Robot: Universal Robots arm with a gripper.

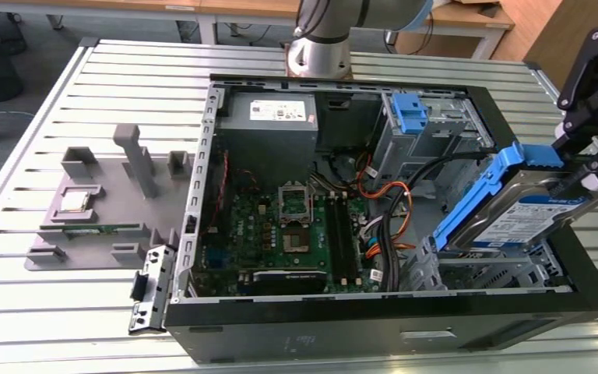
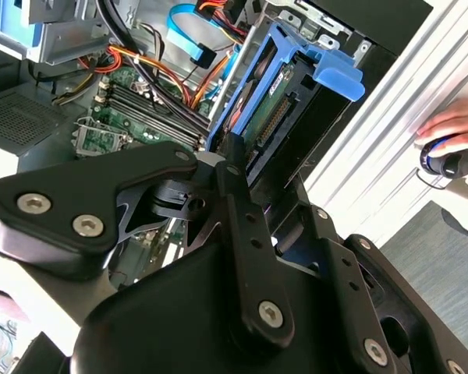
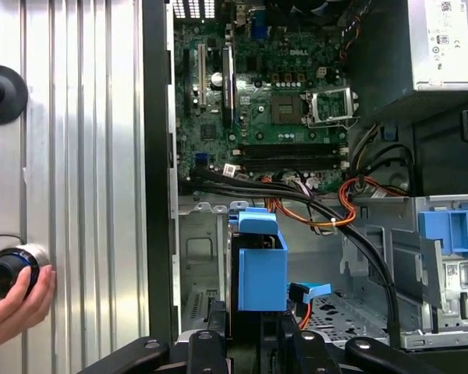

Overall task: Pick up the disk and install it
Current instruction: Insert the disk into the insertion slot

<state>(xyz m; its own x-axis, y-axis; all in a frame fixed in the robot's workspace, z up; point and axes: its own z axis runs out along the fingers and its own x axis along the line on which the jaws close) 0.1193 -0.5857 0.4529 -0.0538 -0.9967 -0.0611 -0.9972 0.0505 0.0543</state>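
The disk, a silver drive with a blue-and-white label in a blue plastic carrier, hangs tilted over the drive cage at the front corner of the open computer case, on the exterior view's right. My gripper is shut on its upper end, coming from the right. In the second wrist view the disk stands edge-on just beyond the black fingers. In the first wrist view its blue carrier rises between the fingers above the metal bay.
Inside the case lie a green motherboard, a grey power-supply box, a blue bracket and loose cables. A grey fixture sits on the slotted table. A person's hand holds a round device beside the case.
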